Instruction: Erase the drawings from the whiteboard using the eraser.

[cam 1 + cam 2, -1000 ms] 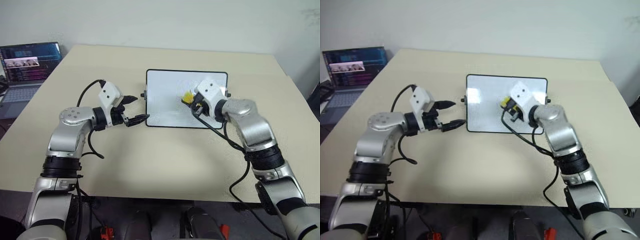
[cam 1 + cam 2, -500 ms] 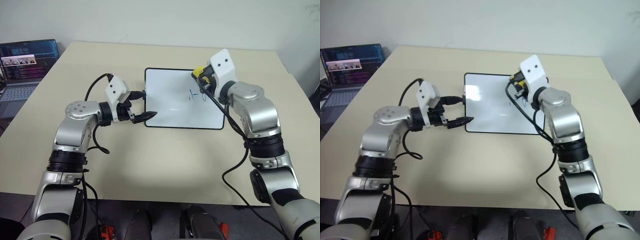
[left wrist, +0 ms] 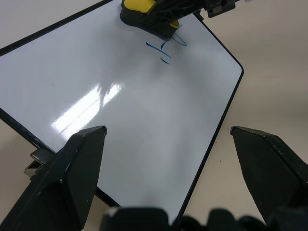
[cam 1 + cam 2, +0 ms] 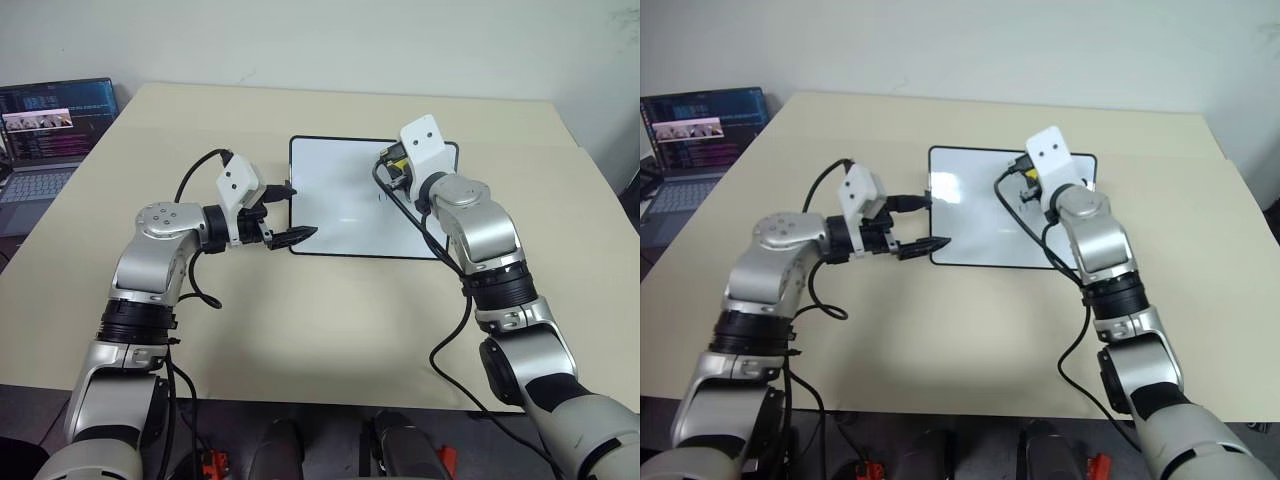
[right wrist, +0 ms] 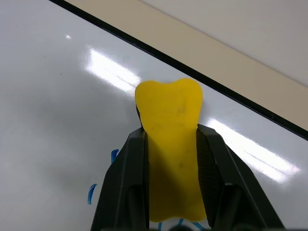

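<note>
Right wrist view shows the right pincer (image 5: 171, 159) clamped on the yellow eraser (image 5: 171, 139), its two black fingers (image 5: 126, 178) pressed against the block's sides, with the block's front end sticking out past them over the glossy whiteboard (image 5: 57, 96). Small blue marks (image 3: 166, 48) lie on the white surface right beside the eraser, near the board's far right corner; in the left wrist view the eraser's dark underside sits on or just over the board at those marks, and I cannot tell whether it touches. The board lies flat on the beige counter (image 4: 320, 320), near its middle. The left pincer (image 4: 290, 212) hangs at the board's left edge with its fingers (image 3: 72, 168) spread wide apart and nothing between them. A laptop (image 4: 50, 130) with its screen lit stands off the counter's far left corner.
</note>
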